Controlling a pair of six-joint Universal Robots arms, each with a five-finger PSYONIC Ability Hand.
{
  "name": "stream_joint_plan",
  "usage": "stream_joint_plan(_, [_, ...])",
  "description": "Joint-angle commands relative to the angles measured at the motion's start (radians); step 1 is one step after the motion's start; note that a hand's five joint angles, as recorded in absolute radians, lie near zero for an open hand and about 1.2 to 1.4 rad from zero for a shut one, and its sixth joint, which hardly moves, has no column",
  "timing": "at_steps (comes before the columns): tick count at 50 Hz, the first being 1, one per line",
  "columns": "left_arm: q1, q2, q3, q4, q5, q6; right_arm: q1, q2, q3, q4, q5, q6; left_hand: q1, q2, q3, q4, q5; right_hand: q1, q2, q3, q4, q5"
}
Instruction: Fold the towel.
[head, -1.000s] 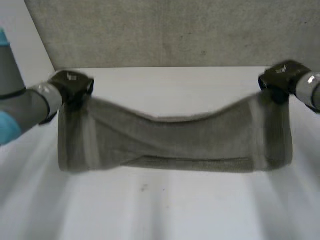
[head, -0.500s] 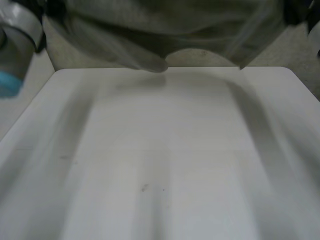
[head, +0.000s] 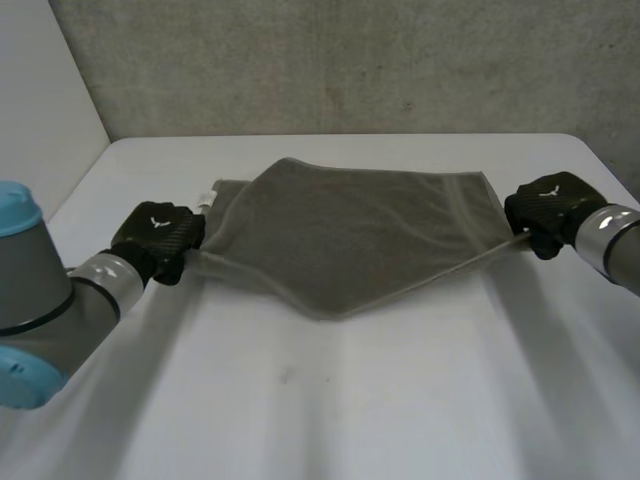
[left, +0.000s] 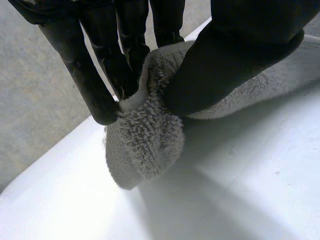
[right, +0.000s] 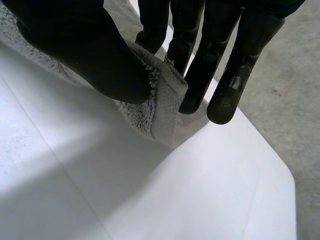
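Observation:
A grey-brown towel (head: 350, 235) is stretched between my two hands above the middle of the white table (head: 330, 410), sagging to a point at its near edge. My left hand (head: 158, 238) pinches the towel's left corner (left: 145, 135) between thumb and fingers (left: 100, 75). My right hand (head: 548, 210) pinches the right corner (right: 160, 112) the same way, thumb against the fingers (right: 220, 65). Both hands hang low over the table.
The table's far edge (head: 340, 136) meets a grey concrete floor (head: 350, 60). A white wall (head: 40, 110) stands at the left. Bare table lies in front of the towel and to both sides.
The towel was hanging folded between raised hands, was swung up and away, and now has come down stretched between the hands over the middle of the table. Both hands dropped lower and nearer.

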Motion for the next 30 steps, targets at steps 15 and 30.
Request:
stream_joint_plan(15, [0.022,0.485,-0.304,-0.286,0.048,0.276,-0.262,-0.406,0.249,0.385,-0.04,-0.423,0.228,0.179,0.181,0.178,0.191,0.003,0.182,0.181,0.18,0.185])
stream_joint_plan(30, [0.009,0.036,-0.006,-0.146,0.089,0.274,-0.213,-0.152,0.164,0.11,-0.112,-0.198,0.228,0.179,0.181,0.178,0.191,0.003,0.182,0.181,0.18,0.185])
